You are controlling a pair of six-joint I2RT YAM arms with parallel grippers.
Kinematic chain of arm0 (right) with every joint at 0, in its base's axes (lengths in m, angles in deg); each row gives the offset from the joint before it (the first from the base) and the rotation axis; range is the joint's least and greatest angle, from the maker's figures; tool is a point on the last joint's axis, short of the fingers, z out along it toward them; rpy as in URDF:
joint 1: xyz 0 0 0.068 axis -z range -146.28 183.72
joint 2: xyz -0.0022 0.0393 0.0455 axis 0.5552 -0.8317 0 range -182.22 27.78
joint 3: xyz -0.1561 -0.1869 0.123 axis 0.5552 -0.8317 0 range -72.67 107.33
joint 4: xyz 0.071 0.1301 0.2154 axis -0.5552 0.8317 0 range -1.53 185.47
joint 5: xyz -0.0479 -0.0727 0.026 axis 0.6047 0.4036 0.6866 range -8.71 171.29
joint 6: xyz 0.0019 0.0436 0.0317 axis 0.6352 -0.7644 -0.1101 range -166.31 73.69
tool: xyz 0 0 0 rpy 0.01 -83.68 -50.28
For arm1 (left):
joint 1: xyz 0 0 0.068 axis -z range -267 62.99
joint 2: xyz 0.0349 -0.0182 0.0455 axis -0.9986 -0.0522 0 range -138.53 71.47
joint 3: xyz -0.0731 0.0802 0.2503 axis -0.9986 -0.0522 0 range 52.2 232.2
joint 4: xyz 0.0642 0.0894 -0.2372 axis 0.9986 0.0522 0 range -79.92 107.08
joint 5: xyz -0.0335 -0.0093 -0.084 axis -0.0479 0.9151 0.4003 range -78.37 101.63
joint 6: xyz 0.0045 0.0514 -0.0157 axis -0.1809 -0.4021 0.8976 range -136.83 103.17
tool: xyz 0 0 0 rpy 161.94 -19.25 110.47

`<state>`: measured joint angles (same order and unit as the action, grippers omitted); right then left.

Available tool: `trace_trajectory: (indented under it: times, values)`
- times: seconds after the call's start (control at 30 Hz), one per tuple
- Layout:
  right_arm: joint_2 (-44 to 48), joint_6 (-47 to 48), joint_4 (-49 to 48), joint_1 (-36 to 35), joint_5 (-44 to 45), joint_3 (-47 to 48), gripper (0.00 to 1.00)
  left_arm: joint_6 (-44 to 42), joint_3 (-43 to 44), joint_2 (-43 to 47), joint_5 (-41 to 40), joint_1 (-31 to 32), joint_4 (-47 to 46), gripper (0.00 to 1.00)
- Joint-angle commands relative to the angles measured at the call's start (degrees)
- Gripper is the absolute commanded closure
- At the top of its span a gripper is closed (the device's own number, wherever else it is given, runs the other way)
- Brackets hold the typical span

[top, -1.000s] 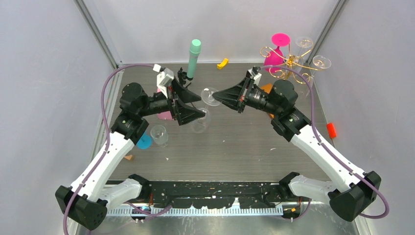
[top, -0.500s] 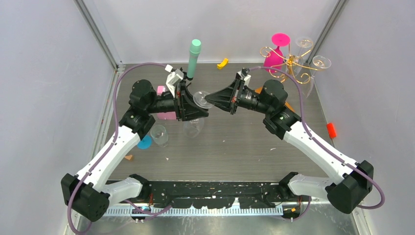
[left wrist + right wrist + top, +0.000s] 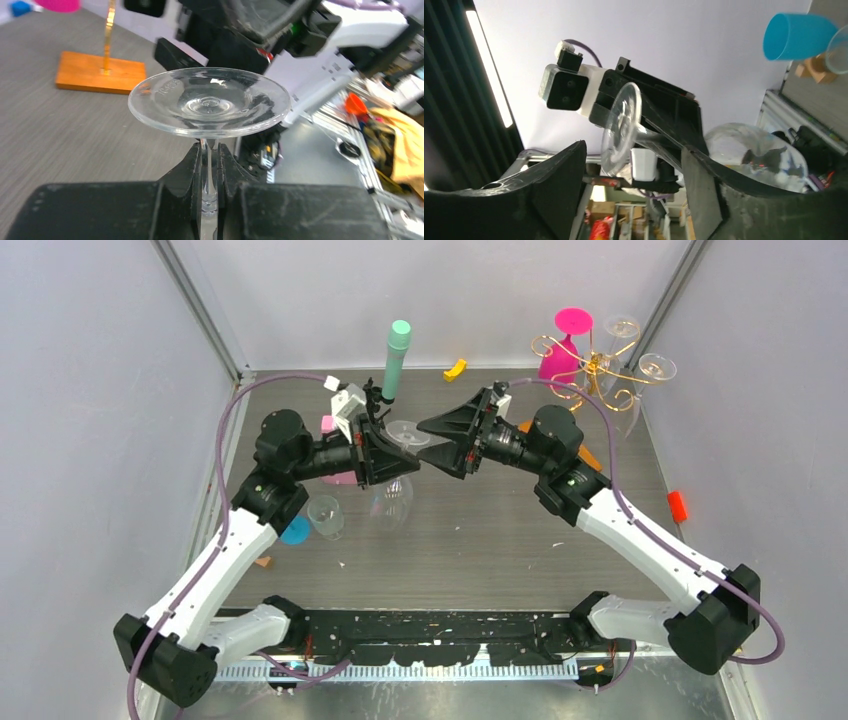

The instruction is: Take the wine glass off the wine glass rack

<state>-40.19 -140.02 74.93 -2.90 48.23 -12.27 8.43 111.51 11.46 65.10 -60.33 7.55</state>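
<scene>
Pinches the clear wine glass [image 3: 210, 102] by its stem in the left gripper [image 3: 209, 165] over the counter [image 3: 480, 530], right gripper [image 3: 631, 167] spread either side of its foot, well apart from the gold wine glass rack [image 3: 597, 365] at 2 o'clock.

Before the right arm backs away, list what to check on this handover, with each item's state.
1. Grip: left end effector shut on the wine glass stem: ok.
2. Release: right end effector open, one finger on each side of the glass foot: ok.
3. Its fingers apart from the foot: ok, the right wrist view shows gaps on both sides.
4. Glass off the wine glass rack: ok.
5. Bowl clear of the table: ok.
</scene>
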Motion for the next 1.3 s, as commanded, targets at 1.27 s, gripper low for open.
trace_trajectory:
  times: [1.27]
  values:
    - [1.9, 26.8, -16.7, -19.7, 24.9, -5.0, 0.47, 50.3, -7.6, 18.6, -61.9, 0.1, -3.6, 1.00]
